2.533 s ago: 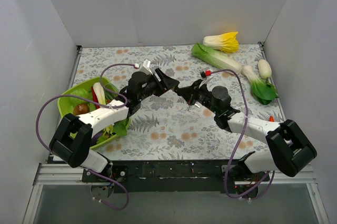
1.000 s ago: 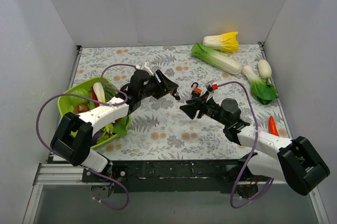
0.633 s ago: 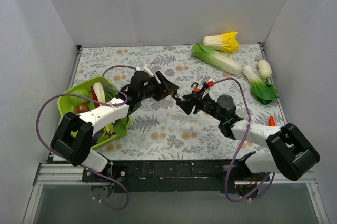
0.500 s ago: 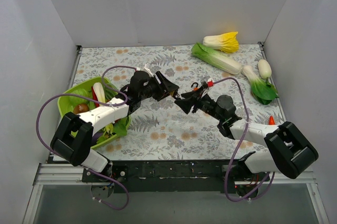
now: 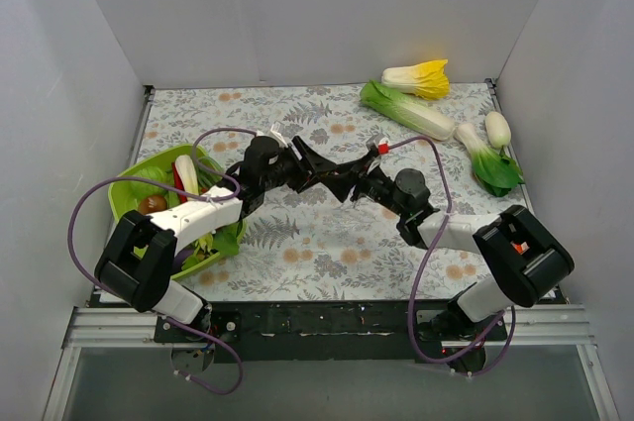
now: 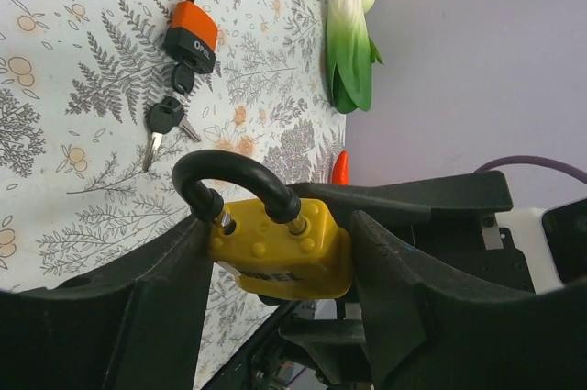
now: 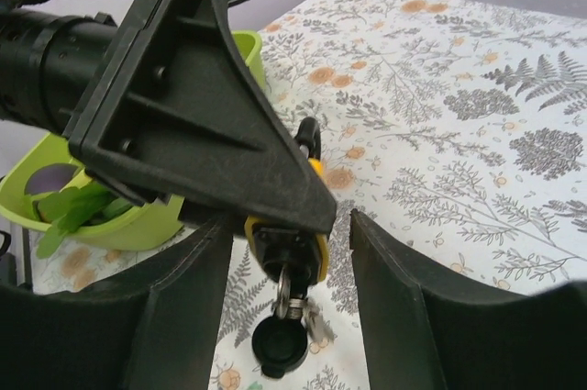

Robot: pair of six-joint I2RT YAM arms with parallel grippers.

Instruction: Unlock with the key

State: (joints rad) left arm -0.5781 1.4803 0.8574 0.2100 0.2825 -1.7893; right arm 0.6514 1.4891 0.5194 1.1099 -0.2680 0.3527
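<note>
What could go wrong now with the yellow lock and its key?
The right gripper is open around the key hanging under the yellow padlock; closing could catch only the dangling black head and miss the turn. The left gripper pinches just the padlock's body in the air, so twisting might make it slip.

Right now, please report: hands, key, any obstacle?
Left hand shut on yellow padlock. Right hand open, straddling key hanging from its keyhole. No obstacle seen.
</note>
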